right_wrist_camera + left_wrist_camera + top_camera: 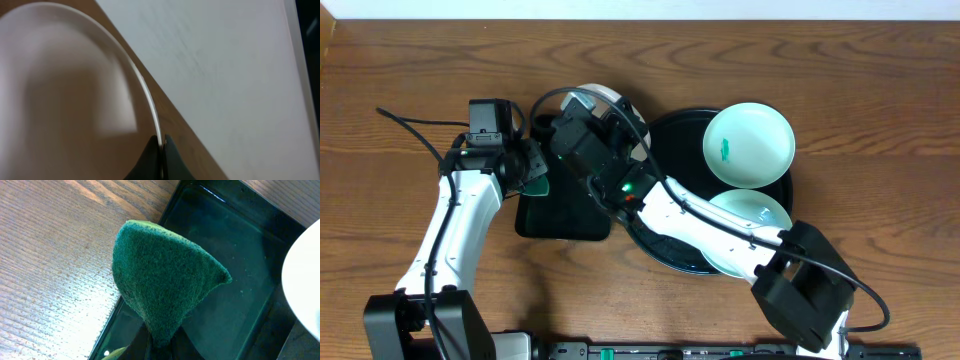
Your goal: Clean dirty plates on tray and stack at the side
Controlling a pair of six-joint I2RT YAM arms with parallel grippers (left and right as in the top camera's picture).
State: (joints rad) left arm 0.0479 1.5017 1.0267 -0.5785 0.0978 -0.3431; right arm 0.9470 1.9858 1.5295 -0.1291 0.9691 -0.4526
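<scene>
Across the whole overhead view runs a brown wooden surface (400, 110). Right of centre on it lies the round black tray (675, 135), glossy with a raised rim. Just left of that tray, and touching or nearly touching it, sits a smaller rectangular black tray (565, 215).

Two plates lie inside the round tray. A mint plate (748, 145) rests at its far right side and has a small teal smear (725, 150) on its left half. A second mint plate (757, 212) lies nearer the robot, and the right arm (700, 225) crossing above hides part of it. The white plate (610, 97) is off the round tray, at its far left edge beyond the rectangular tray, mostly covered by the arm's wrist. It is lifted off the wood.

A dark green scouring pad (165, 280) hangs over the left edge of the rectangular tray, folded into a rounded cone.

The left claw (155, 345) is pressed together on the pad's lower end. The right claw (161, 150) pinches the white plate's thin rim between its dark fingertips, though that wrist view is blurred.
</scene>
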